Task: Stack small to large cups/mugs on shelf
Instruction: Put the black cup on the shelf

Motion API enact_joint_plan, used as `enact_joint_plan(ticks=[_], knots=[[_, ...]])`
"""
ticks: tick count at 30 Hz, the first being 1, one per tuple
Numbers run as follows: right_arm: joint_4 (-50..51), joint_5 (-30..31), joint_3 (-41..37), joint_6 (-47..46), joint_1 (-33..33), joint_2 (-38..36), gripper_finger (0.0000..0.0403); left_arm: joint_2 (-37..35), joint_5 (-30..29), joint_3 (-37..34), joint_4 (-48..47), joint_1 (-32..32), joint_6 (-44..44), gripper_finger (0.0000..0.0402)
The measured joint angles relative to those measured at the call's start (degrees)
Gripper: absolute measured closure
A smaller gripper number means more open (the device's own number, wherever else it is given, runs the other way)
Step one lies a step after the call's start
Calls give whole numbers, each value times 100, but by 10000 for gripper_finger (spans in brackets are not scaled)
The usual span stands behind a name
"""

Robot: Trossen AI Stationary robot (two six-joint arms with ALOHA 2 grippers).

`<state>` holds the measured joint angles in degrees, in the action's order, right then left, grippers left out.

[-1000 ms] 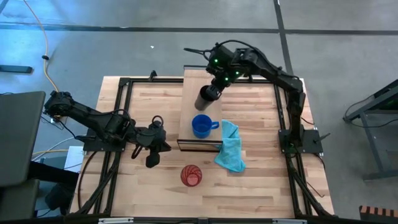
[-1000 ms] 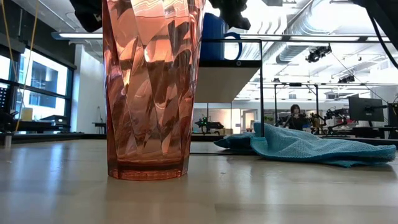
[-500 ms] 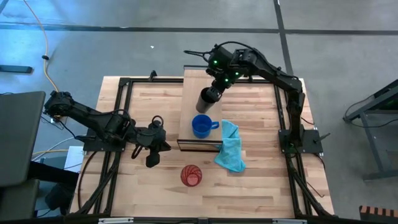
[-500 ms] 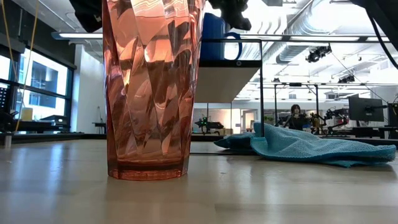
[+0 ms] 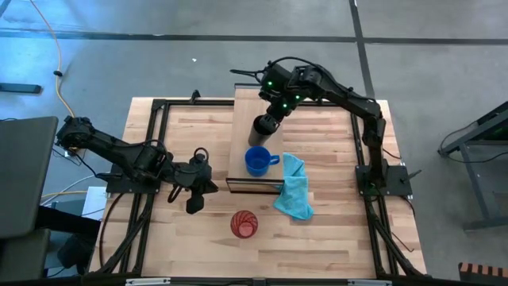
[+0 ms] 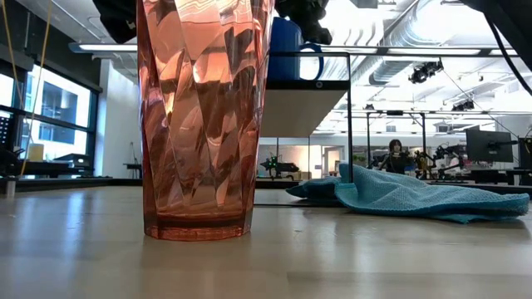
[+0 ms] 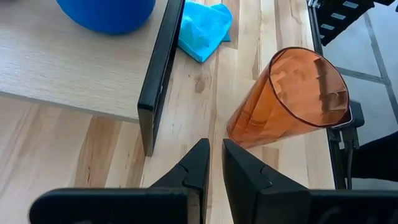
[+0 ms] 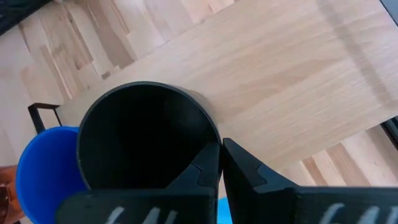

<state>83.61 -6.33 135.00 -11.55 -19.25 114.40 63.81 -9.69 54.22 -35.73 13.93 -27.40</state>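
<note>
Butcher-block planks make up the table (image 5: 325,230), pale wood strips set inside a black metal frame, and the floor around it is grey concrete with a yellow cable (image 5: 57,48) trailing across it at the left. From table level the room behind looks like an open workshop: exposed ducts and strip lights overhead, big windows at the left, monitors at the right, and a person (image 6: 391,156) seated far back. No brand marks or readable writing show on any of the objects. The shelf (image 5: 246,147) stands on the middle of the table, a narrow light-wood board on a thin black frame. The blue mug (image 5: 256,160) sits on its near end, handle toward the right arm's side. The right gripper (image 5: 272,117) holds the black cup (image 5: 263,126) over the shelf just behind the mug, its fingers closed on the cup's rim. The red-orange tumbler (image 5: 244,224) stands upright on the table in front of the shelf, and a light-blue cloth (image 5: 294,189) lies crumpled beside the shelf's near corner. The left gripper (image 5: 195,202) waits high over the table, left of the tumbler, fingers nearly together and holding nothing.
</note>
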Motion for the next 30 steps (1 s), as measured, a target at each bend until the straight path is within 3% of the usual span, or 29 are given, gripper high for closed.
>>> enact_joint_plan(ticks=[30], knots=[[46, -1, -2, -147, 95, 103, 403, -2, -356, 0, -103, 457, -308, 369]])
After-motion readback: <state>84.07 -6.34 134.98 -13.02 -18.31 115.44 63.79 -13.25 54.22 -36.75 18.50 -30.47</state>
